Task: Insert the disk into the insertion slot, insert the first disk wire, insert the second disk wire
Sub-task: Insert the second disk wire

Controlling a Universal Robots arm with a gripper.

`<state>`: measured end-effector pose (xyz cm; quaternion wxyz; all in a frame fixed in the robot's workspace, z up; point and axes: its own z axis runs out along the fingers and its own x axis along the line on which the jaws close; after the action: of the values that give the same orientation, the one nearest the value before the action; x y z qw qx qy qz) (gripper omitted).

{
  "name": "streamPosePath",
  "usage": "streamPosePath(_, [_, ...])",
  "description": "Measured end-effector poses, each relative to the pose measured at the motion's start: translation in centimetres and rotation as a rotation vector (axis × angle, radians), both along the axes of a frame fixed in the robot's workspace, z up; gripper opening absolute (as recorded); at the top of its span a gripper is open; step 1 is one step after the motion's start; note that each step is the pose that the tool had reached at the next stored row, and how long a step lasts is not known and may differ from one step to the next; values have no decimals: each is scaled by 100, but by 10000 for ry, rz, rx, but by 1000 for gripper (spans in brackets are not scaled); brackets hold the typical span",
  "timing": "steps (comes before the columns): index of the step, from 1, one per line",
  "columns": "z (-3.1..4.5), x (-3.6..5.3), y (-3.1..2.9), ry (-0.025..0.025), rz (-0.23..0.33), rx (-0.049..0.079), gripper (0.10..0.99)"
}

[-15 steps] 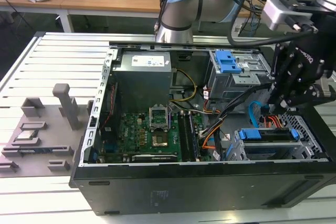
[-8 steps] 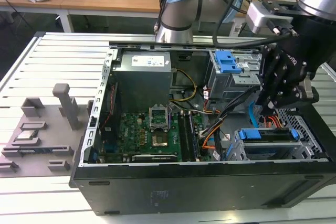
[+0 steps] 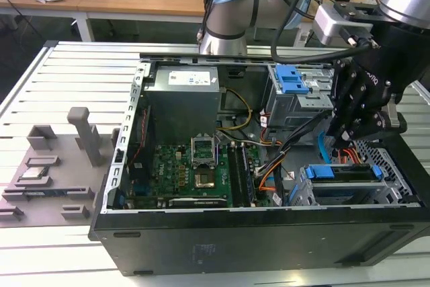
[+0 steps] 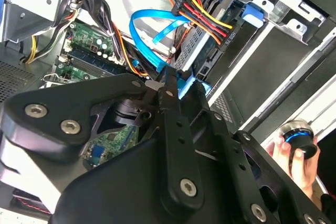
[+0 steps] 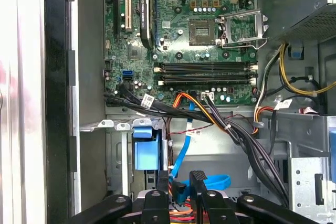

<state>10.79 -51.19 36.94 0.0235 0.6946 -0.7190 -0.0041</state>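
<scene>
Gripper (image 5: 179, 180) pinches the plug (image 5: 177, 188) of the blue disk wire (image 5: 183, 153), near the disk (image 3: 342, 181) seated in the insertion slot (image 3: 393, 166); wire looks light and floppy; plug seems stiff, its contacts fragile, so hold there.

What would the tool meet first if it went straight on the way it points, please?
Probably the rear edge of the disk, beside its plugged coloured wires; the blue plug in the tool would touch first. Depth is unclear.

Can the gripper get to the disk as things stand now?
Probably yes: the gripper, holding the blue wire, hangs close by the disk in the open case; only loose cables lie nearby.
</scene>
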Motion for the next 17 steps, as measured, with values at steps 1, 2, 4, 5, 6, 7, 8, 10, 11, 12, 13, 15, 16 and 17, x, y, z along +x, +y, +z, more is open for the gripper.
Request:
streamPosePath(1, [0,0,0,0,0,-1,290])
streamPosePath(2, [0,0,0,0,0,-3,224])
streamPosePath(4, [0,0,0,0,0,-6,161])
streamPosePath(5, [0,0,0,0,0,-7,161])
streamPosePath(6, [0,0,0,0,0,-9,161])
streamPosePath(7, [0,0,0,0,0,-10,161])
streamPosePath(8, [0,0,-12,0,1,-12,161])
streamPosePath(10, [-1,-1,-60,0,-1,-12,161])
streamPosePath(11, [-3,0,-100,0,0,-14,161])
streamPosePath(12, [-27,12,-124,2,2,-11,161])
streamPosePath(13, [-41,22,-128,6,1,-14,161])
streamPosePath(15, [-83,53,-155,13,0,-19,161])
streamPosePath(16, [-97,62,-164,14,0,-18,161])
streamPosePath(17, [-105,69,-171,16,0,-21,161])
